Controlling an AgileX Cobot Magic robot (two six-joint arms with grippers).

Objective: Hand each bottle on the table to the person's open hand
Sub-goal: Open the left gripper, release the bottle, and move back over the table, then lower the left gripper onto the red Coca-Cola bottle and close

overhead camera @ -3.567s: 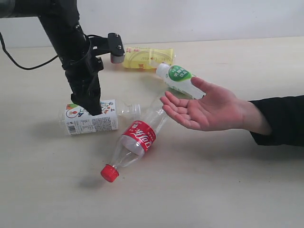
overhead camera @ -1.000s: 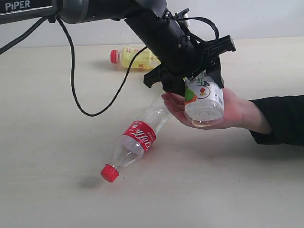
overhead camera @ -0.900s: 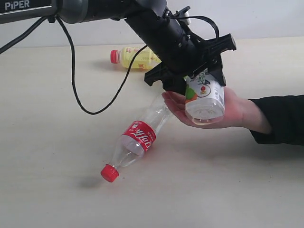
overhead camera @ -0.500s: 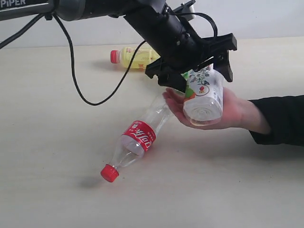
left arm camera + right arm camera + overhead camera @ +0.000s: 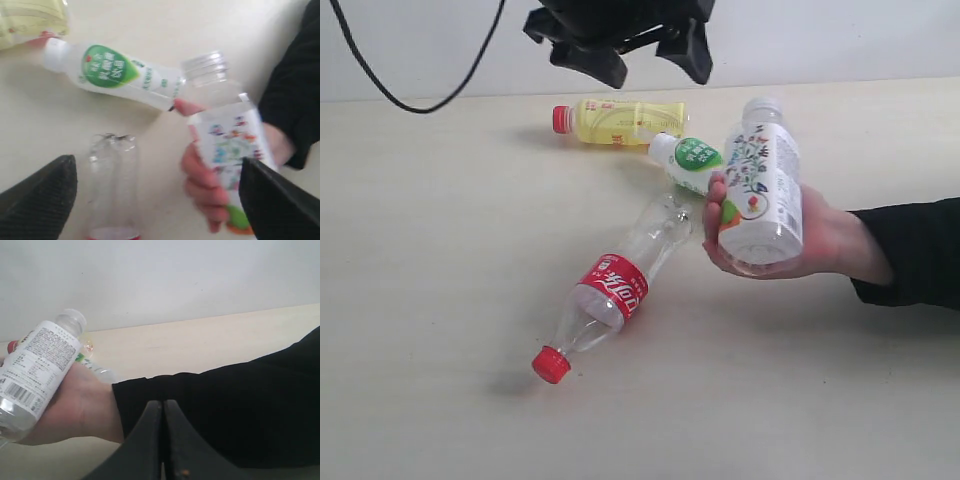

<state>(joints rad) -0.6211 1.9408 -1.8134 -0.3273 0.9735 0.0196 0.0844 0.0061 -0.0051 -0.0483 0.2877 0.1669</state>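
- left gripper [image 5: 657,75] up at the top of the exterior view, above the far side of the table [image 5: 440,250]; jaws spread wide, nothing between them
- left wrist view is blurred but shows the same: both dark fingers [image 5: 40,195] far apart with the red-label bottle and the person's hand in view beyond them
- right gripper [image 5: 162,410] low beside the person's black sleeve [image 5: 240,410]; jaws pressed together, empty
- floral-label bottle [image 5: 763,195] off the table, held in the person's hand [image 5: 825,240], cap end up and tilted slightly, fingers wrapped round its lower body
- green-label bottle [image 5: 690,160] lying on its side on the table just behind the hand; possibly touching the fingertips, cannot tell
- yellow bottle [image 5: 625,120] lying on its side at the far edge, red cap pointing left, just beside the green-label bottle
- red-label bottle [image 5: 610,298] lying diagonally on the table, red cap [image 5: 551,365] toward the near left, base end close to the hand
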